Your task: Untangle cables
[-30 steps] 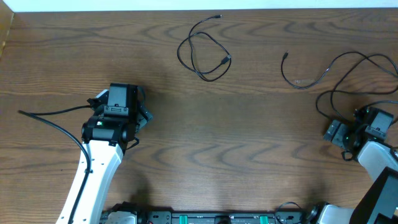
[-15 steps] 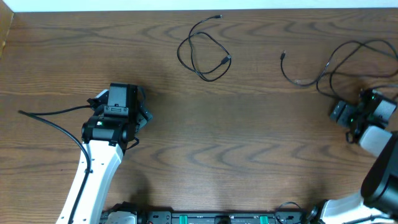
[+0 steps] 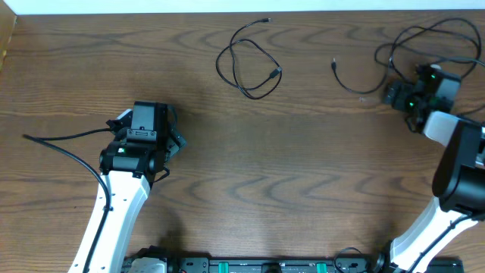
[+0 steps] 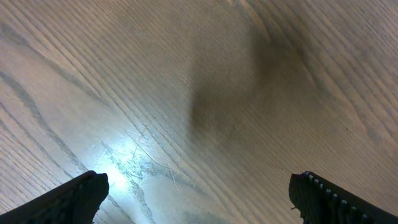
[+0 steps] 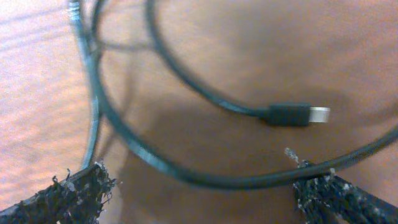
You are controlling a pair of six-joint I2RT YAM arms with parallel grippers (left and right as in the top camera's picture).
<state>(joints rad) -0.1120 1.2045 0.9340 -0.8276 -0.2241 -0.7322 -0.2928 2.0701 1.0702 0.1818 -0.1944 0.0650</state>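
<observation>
Two groups of thin black cables lie at the far side of the table. One cable (image 3: 248, 67) lies in a loose loop at the far centre, apart from both arms. A tangle of cables (image 3: 424, 34) sits at the far right, with one strand (image 3: 356, 89) trailing left to a small plug. My right gripper (image 3: 400, 100) is open right at this tangle. In the right wrist view a black cable (image 5: 205, 180) curves across just ahead of the right gripper (image 5: 205, 200), and a plug (image 5: 298, 115) lies beyond. My left gripper (image 3: 149, 115) hovers open over bare wood (image 4: 199, 124).
The left arm's own thick black wire (image 3: 57, 144) trails across the table at the left. The table's far edge (image 3: 151, 14) runs along the top, close behind the cables. The right arm (image 3: 462, 167) stands along the right edge.
My right gripper has travelled toward the far edge of the table, and the right tangle has shifted farther back and left with it. The left arm has not moved.
</observation>
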